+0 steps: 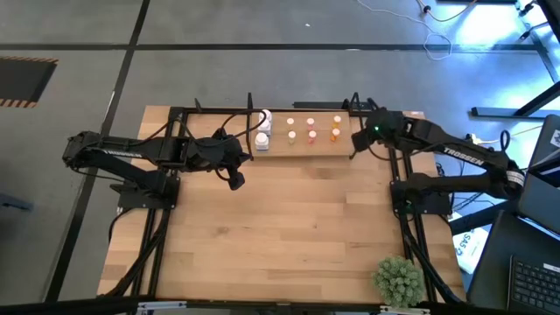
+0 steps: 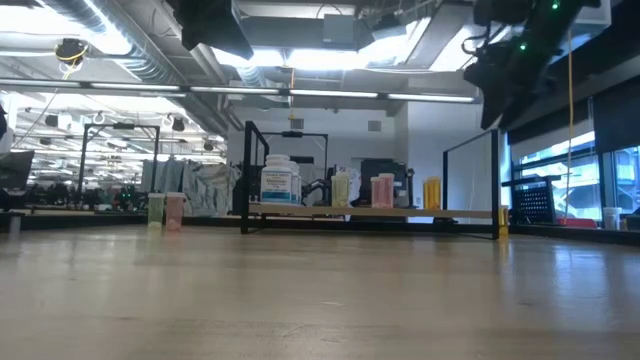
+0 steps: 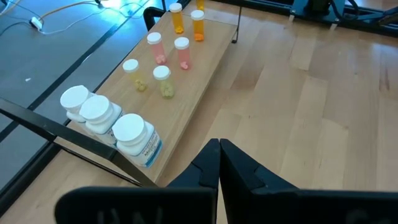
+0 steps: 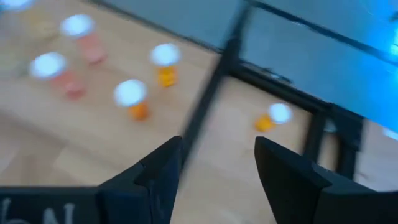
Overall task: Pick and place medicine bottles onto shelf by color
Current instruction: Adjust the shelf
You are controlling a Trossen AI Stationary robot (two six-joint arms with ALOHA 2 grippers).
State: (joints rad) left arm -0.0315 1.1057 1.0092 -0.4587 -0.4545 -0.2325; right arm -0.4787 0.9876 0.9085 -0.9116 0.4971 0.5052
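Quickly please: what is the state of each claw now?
Left claw: closed, holding nothing.
Right claw: open, holding nothing.

Two black jointed arms, white TROSSEN lettering, green indicator light

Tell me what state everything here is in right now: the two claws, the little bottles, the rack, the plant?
Left gripper: shut, empty, beside the shelf's white-bottle end.
Right gripper: open, empty, above the shelf's orange-bottle end.
White bottles: three, upright, capped, clustered at one end.
Yellow bottles: upright, capped.
Pink bottles: upright, capped.
Orange bottles: upright, capped.
Shelf: loaded, bottles grouped by color.
Plant: upright, untouched, at the table corner.
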